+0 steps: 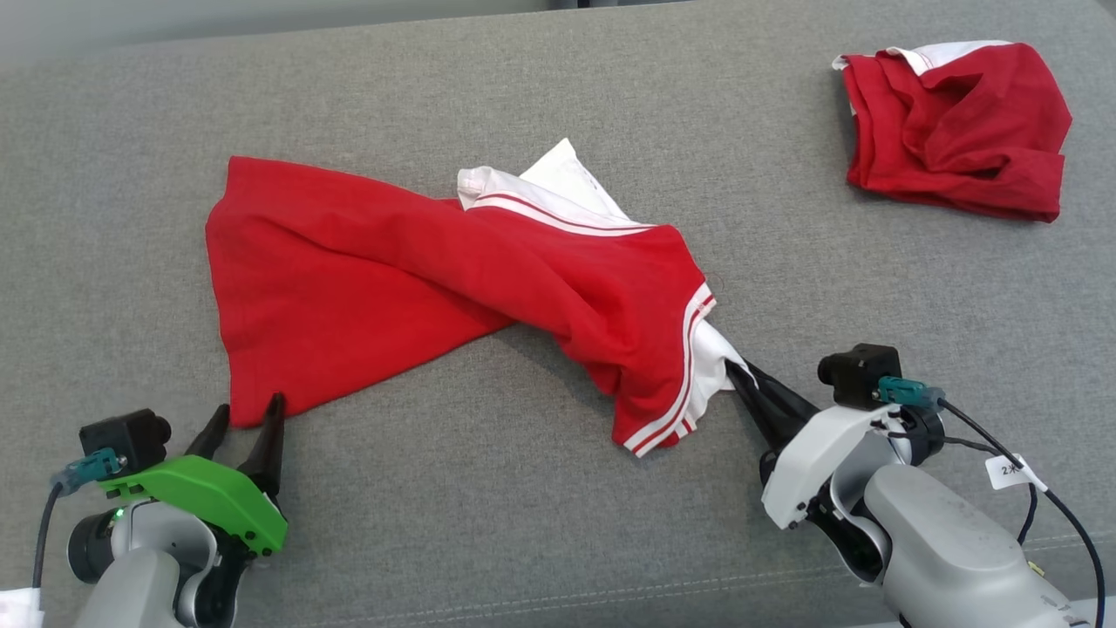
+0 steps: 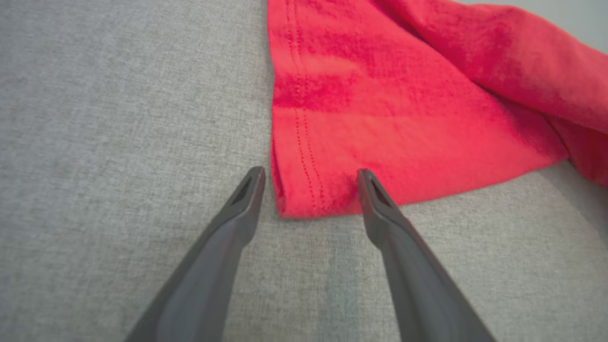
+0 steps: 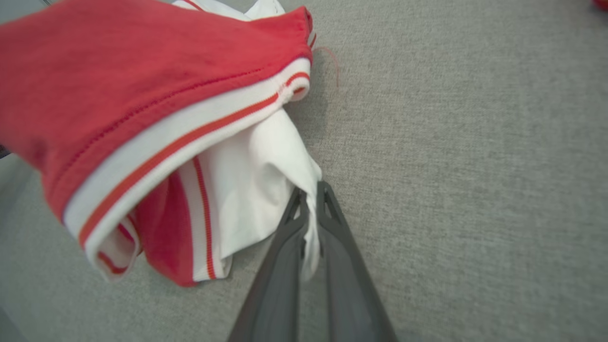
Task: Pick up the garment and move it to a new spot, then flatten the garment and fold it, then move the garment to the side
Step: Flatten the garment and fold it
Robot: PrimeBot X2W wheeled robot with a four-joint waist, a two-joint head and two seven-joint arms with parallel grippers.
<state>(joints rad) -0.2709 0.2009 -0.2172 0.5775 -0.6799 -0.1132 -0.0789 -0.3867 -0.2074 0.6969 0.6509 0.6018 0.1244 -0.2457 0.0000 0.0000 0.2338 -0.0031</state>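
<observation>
Garment (image 1: 453,279): red, white trim | left gripper (image 1: 251,406): apart at hem | right gripper (image 1: 732,368): clamped on white edge | cable tag (image 1: 1011,471): illegible

Left hand (image 1: 250,406) has a green cover (image 1: 205,497), right hand (image 1: 732,368) a white one — each with long dark fingers (image 1: 266,445), a black camera (image 1: 126,436), a teal plug (image 1: 902,390) and a grey forearm (image 1: 950,558).

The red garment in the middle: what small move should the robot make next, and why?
Probably close the left gripper on the hem corner of the garment. Its fingers stand open with that corner between them, while the right gripper is shut on the white fabric at the other end. With both ends held, the arms could pull it flat.
</observation>
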